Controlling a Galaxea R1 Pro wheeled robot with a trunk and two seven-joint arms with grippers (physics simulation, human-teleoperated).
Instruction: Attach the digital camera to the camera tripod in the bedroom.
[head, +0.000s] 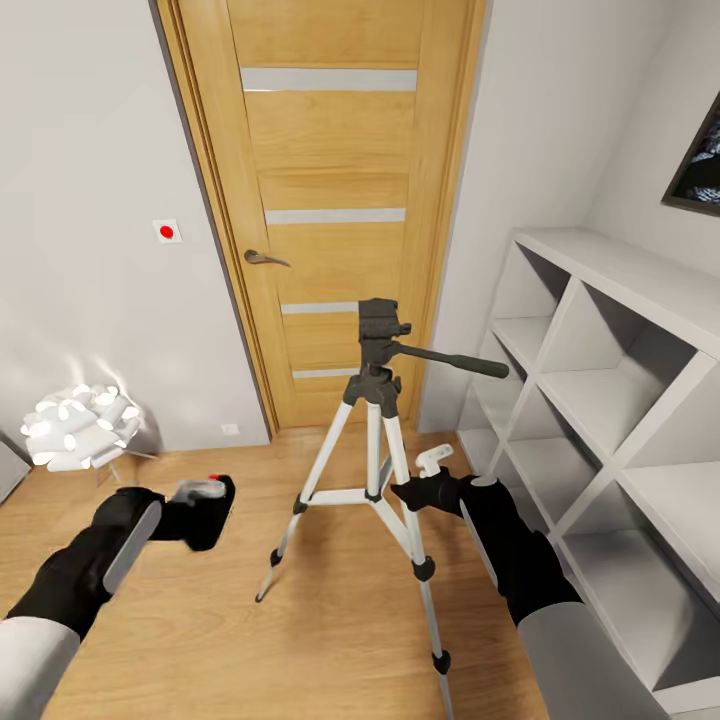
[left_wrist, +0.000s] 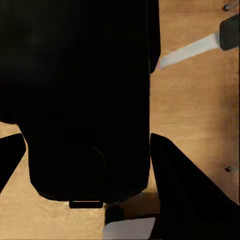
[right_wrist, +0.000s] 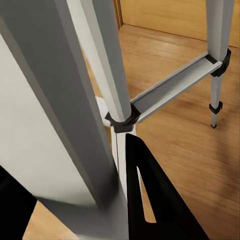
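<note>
My left tool (head: 205, 497) pinches the digital camera (head: 207, 510) low beside the camera tripod (head: 375, 440); my right tool (head: 428, 480) grips a tripod leg near the white cube shelf (head: 620, 400), whose compartments hold nothing visible.

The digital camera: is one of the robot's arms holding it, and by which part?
Yes: the left tool grips the digital camera by its body, red button up. The right tool holds a tripod leg.
</note>
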